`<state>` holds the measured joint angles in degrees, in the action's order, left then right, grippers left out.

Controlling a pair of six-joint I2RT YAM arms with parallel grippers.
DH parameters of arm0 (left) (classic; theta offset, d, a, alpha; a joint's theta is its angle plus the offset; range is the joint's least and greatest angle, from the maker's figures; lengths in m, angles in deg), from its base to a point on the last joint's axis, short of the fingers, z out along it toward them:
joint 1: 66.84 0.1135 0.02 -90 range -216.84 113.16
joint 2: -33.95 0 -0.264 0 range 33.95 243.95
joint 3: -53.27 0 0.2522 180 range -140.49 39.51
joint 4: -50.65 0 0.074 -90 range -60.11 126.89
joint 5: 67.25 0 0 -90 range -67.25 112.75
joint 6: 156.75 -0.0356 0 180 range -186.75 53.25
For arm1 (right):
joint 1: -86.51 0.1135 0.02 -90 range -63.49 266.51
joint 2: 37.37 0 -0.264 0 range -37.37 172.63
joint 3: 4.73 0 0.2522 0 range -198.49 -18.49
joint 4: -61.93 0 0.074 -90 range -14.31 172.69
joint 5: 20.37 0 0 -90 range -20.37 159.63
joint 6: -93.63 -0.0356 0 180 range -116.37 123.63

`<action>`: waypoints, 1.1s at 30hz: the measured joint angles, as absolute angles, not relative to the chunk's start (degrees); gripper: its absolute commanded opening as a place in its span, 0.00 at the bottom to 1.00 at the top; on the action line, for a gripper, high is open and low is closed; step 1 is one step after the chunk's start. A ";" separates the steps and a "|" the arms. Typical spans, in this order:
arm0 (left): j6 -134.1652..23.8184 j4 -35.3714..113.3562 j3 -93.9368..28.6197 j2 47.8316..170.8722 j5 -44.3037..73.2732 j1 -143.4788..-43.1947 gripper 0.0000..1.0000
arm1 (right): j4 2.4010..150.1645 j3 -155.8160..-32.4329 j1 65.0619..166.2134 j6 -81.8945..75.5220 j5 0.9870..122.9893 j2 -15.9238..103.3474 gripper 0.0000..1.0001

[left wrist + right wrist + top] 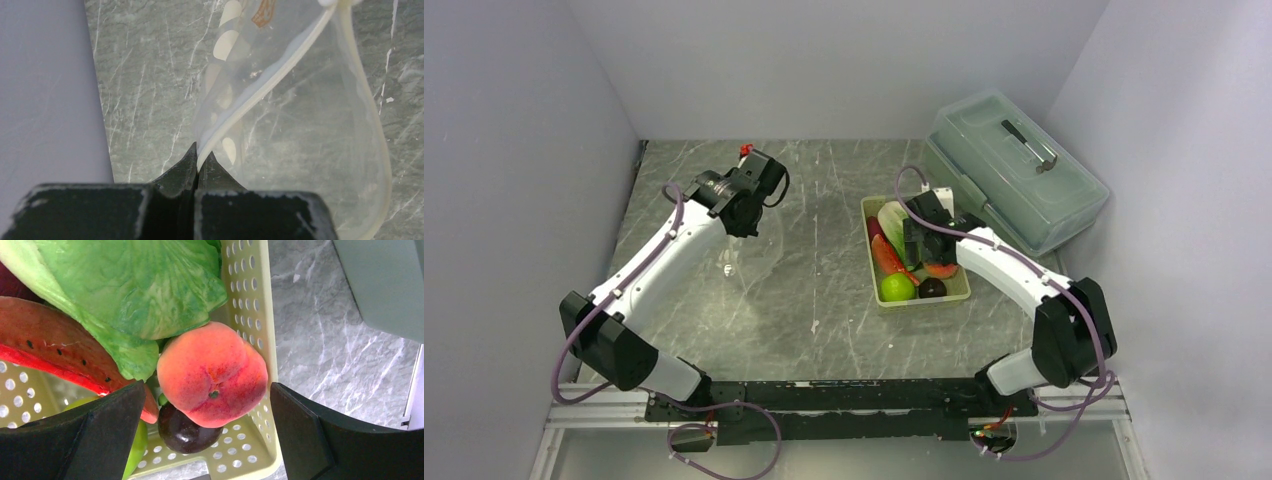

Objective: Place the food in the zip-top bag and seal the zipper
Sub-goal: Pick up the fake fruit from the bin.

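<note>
We judge that the picking step is in hand: the right gripper (pixel 207 400) stands spread wide on both sides of the lobed, creased orange-red peach (pixel 212 372). This peach lies with the other food in the pale perforated basket (pixel 250 305) on the right, against the crinkled lettuce (pixel 135 290) and the glossy dark maroon ball (pixel 187 432). On the left, the left gripper (pixel 197 165) is pressed together on the whitish zipper (pixel 260 90), holding the thin clear zip-top bag (pixel 310 150) open, so the next move calls for a gentle closing and a carry to that floppy mouth.
</note>
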<state>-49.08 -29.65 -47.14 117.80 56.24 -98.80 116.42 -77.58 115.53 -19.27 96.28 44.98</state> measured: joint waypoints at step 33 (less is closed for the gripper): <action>-49.10 -28.87 -46.92 116.90 55.45 -98.80 0.00 | 115.63 -77.73 114.65 -20.05 96.28 51.16 0.80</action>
<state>-49.10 -28.87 -46.92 116.90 55.45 -98.80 115.63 -77.73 114.65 -20.05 96.28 51.16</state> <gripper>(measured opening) 0.011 0.882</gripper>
